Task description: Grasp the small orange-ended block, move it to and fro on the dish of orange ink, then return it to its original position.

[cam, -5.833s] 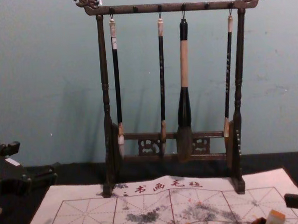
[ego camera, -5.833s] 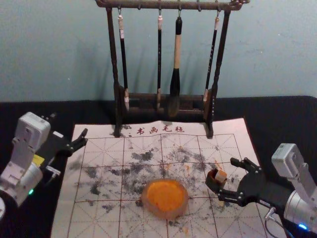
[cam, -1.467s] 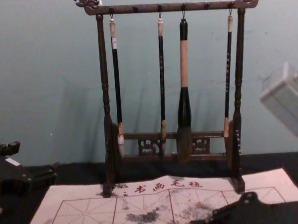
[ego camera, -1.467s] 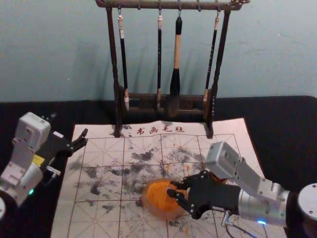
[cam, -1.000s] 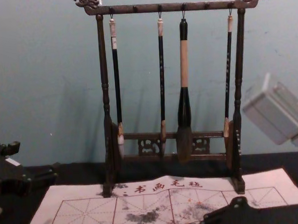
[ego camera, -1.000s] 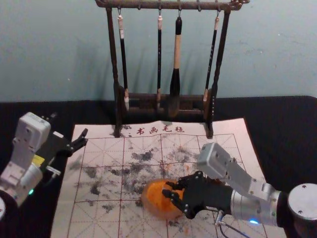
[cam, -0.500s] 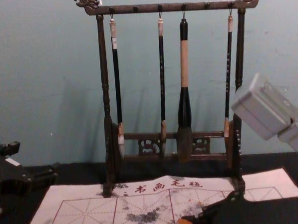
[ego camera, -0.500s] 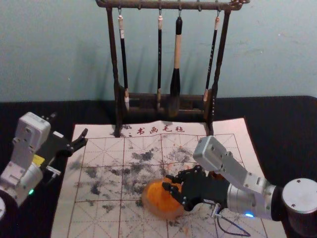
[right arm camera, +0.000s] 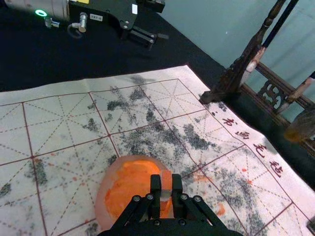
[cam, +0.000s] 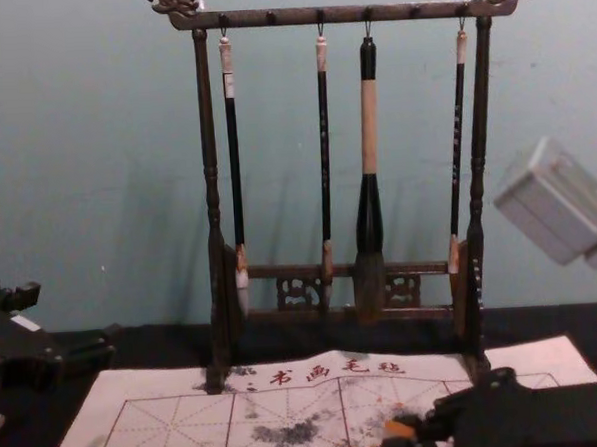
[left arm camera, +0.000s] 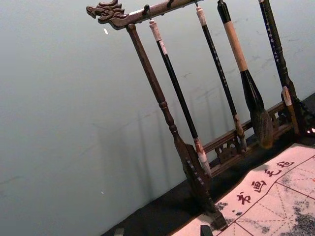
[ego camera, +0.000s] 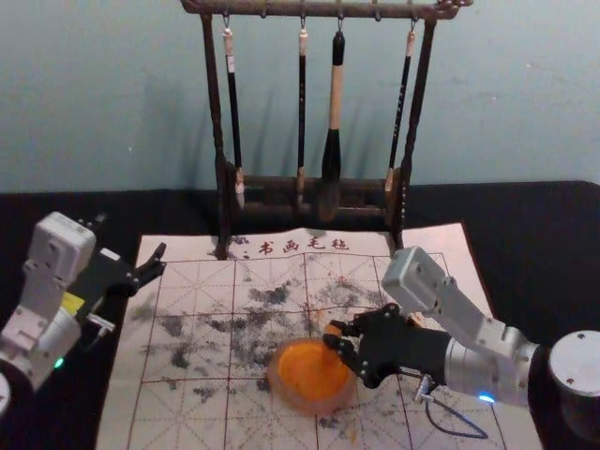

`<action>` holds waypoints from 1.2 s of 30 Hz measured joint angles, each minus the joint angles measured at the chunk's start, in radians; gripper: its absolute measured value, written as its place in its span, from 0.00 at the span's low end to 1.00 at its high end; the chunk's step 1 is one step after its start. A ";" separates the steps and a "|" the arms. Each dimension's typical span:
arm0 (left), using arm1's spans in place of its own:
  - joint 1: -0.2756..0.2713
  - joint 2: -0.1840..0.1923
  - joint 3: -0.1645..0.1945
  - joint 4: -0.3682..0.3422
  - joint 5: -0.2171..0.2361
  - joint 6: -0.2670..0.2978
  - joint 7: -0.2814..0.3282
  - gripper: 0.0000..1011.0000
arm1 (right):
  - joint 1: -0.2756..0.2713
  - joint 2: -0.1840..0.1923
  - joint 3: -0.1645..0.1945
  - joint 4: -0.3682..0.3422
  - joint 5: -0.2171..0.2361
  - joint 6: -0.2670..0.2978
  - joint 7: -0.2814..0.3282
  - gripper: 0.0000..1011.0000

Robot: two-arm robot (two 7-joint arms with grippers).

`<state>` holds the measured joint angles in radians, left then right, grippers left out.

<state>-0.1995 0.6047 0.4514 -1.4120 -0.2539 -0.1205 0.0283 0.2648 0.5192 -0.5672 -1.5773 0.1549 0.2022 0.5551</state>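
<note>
Plain blue-grey wall (ego camera: 94,103) seen behind, marked by small pale specks; soft shadows (cam: 143,222) cast on it left of the rack. Table (ego camera: 553,272) covered in black up to the wall. Dark wooden rack (ego camera: 319,8) set toward the back, fitted with turned posts, a carved dragon-head end (left arm camera: 108,11) and pierced lower panels (cam: 300,293). Four brushes (ego camera: 336,94) hung tips down. Pale mat (ego camera: 187,277) spread in front, printed with a red grid and far-edge characters (ego camera: 304,246), blotched black and orange.
</note>
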 joint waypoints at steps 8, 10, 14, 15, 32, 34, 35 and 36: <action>0.000 0.000 0.000 0.000 0.000 0.000 0.000 0.99 | -0.038 0.038 0.016 -0.048 0.020 -0.006 0.014 0.10; 0.000 0.000 0.000 0.000 0.000 0.000 0.000 0.99 | -0.047 0.048 0.017 -0.060 0.025 -0.009 0.019 0.10; 0.000 0.000 0.000 0.000 0.000 0.000 0.000 0.99 | -0.058 0.058 0.015 -0.077 0.032 -0.013 0.028 0.10; 0.000 0.000 0.000 0.000 0.000 0.000 0.000 0.99 | -0.060 0.059 0.014 -0.079 0.033 -0.013 0.030 0.10; 0.000 0.000 0.000 0.000 0.000 0.000 0.000 0.99 | -0.034 0.034 -0.031 -0.067 0.015 -0.013 0.033 0.10; 0.000 0.000 0.000 0.000 0.000 0.000 0.000 0.99 | -0.026 0.027 -0.037 -0.060 0.008 -0.011 0.032 0.10; 0.000 0.000 0.000 0.000 0.000 0.000 0.000 0.99 | -0.023 0.025 -0.039 -0.057 0.006 -0.009 0.031 0.10; 0.000 0.000 0.000 0.000 0.000 0.000 0.000 0.99 | -0.020 0.022 -0.041 -0.055 0.004 -0.009 0.031 0.10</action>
<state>-0.1996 0.6047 0.4514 -1.4120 -0.2539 -0.1205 0.0283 0.2443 0.5413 -0.6084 -1.6321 0.1587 0.1935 0.5859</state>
